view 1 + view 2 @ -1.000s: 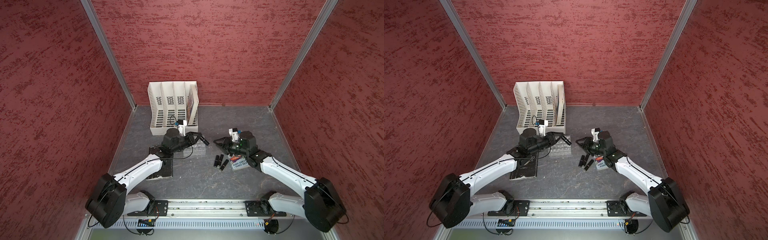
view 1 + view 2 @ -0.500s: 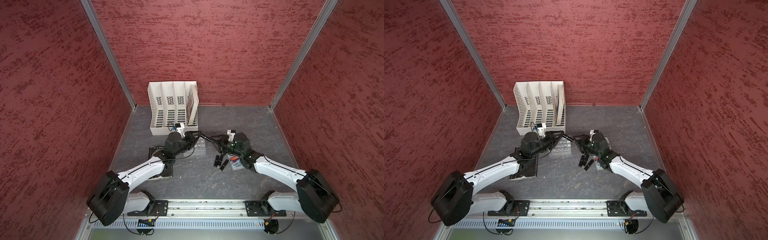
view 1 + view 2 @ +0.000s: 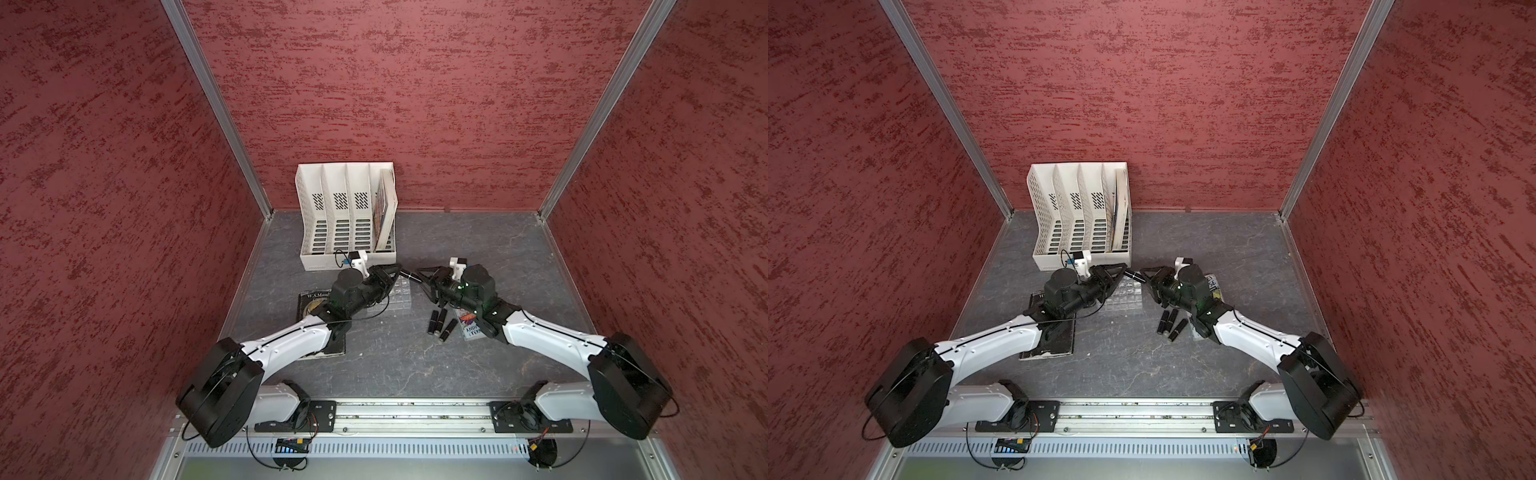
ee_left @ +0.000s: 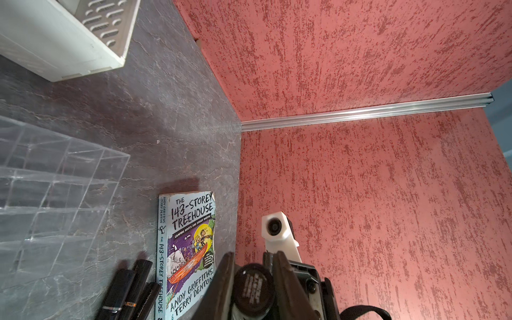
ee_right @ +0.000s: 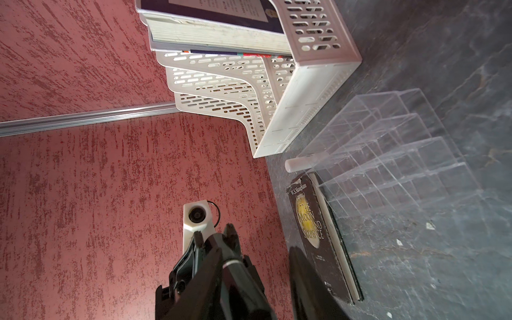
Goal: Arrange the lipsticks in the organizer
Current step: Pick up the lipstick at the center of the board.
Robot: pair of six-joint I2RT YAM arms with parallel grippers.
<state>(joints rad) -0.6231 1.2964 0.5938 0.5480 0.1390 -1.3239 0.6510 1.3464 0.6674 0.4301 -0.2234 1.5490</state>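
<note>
Only right wrist view: white lipstick (image 5: 304, 163)

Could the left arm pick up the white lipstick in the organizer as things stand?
Probably not yet: the left gripper has its fingers shut on a black lipstick. The white lipstick itself stands uncovered in the organizer.

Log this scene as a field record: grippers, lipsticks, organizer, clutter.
left gripper: shut on a black lipstick, held level near the organizer's far edge
right gripper: jaws apart, facing that lipstick's free end; contact unclear
organizer: clear, on the table between the arms; white lipstick upright in a corner cell
on the table: three black lipsticks side by side near the right arm
clutter: file rack; Treehouse book; Moon and Sixpence book
</note>
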